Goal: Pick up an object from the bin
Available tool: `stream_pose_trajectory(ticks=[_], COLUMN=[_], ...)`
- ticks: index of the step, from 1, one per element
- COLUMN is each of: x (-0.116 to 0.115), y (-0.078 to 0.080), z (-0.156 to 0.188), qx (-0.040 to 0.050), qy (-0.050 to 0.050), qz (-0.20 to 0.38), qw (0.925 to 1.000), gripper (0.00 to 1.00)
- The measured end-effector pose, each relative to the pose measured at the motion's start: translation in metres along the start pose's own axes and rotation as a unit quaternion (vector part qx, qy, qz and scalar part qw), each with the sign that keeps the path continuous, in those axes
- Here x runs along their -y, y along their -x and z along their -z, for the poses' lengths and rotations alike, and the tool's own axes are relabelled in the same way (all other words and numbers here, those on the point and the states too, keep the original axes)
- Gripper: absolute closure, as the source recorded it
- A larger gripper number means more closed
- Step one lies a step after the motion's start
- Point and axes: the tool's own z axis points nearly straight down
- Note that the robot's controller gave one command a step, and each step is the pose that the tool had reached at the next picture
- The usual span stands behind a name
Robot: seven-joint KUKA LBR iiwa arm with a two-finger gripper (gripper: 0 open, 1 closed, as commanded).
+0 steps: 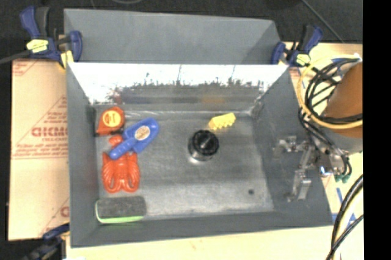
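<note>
My gripper (300, 172) hangs over the bin's right sloping wall, apart from every loose thing. Nearest to it is a black round knob on a shiny base (203, 144), lying near the middle of the bin floor, well to the gripper's left. Just behind the knob lies a small yellow ridged piece (222, 121) near the back wall. Nothing shows in the gripper's grasp.
Along the left side lie an orange tape measure (111, 120), a blue plastic tool (138, 136), a red-orange claw-shaped toy (120, 173) and a dark sponge with a green edge (120, 209). Black cables loop off the arm at the right.
</note>
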Motion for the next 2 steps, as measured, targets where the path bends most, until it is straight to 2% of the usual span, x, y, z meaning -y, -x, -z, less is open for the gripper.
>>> stream_pose_trajectory(ticks=[1, 2], x=[-0.001, -0.035], y=[0.002, 0.051], z=[0.004, -0.028], qx=[0.0040, 0.0065], qy=[-0.001, -0.001], qz=[0.002, -0.003], qw=[1.0000, 1.0000], gripper=[0.00, 0.00])
